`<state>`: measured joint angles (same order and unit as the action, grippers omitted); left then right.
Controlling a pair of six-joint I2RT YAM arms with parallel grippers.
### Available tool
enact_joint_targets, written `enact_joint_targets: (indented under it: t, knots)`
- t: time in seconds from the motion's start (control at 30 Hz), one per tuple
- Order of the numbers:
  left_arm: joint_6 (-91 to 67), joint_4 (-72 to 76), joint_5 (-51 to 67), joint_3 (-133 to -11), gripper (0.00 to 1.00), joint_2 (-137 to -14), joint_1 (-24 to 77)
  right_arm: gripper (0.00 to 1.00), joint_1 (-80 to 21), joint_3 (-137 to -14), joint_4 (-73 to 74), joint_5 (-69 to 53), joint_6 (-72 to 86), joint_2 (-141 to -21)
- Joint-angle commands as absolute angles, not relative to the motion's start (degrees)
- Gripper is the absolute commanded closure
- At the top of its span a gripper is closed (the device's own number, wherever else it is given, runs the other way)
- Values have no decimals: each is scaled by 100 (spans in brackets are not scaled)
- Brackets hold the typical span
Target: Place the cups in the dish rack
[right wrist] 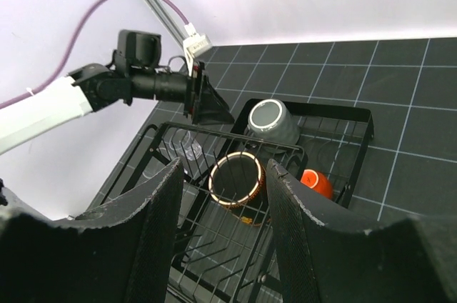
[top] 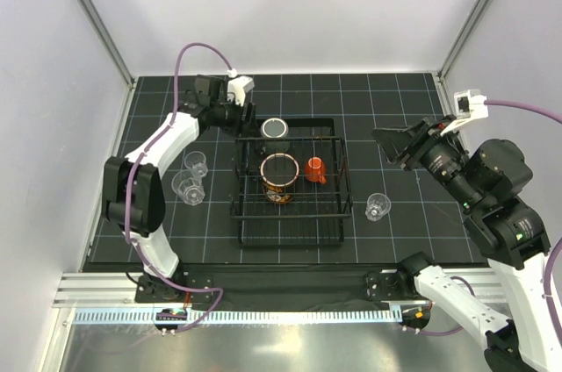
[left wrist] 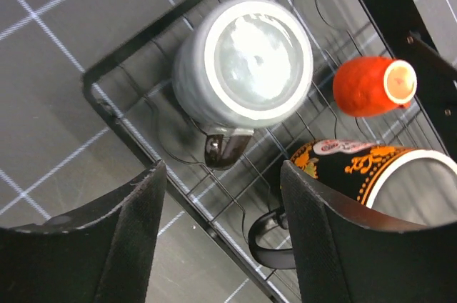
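Note:
The black wire dish rack [top: 239,181] [right wrist: 200,131] [left wrist: 207,213] sits mid-table. In its far left corner is the grey-green cup [top: 275,127] [left wrist: 243,63] [right wrist: 271,121]. The large dark patterned mug [top: 279,179] [left wrist: 371,167] [right wrist: 235,180] leans in the middle, and the small orange cup [top: 314,169] [left wrist: 371,85] [right wrist: 315,183] lies to its right. My left gripper [top: 249,120] [left wrist: 221,174] hovers open just left of the grey-green cup, holding nothing. My right gripper [top: 397,146] [right wrist: 225,167] hangs open and empty right of the rack.
Two clear cups [top: 195,162] [top: 187,186] stand on the black gridded mat left of the rack; one of them [right wrist: 187,147] shows through the wires. A third clear cup [top: 378,206] stands right of the rack. White walls enclose the table.

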<state>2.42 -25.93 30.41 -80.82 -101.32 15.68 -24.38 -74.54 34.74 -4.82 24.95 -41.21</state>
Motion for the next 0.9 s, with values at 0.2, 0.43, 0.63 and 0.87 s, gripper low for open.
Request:
enact_joint_targets:
  t: [0.2,0.43,0.63,0.87]
  knots:
    - [-693,-3040,1758,-8596,36,-9686,1469,48,-2461,-7401,3199,-509,2373,-4324]
    - [-2380,-3234,1380,-7797,43,-8624,914,48,-2461,-7190,3050,-615,2461,-4447]
    - [-3557,-3199,1073,-6391,43,-6989,879,48,-2461,-6996,2865,-747,2513,-4623]
    - [-3665,-3664,933,-5968,38,-5977,888,48,-2461,-6847,2751,-853,2549,-4729]
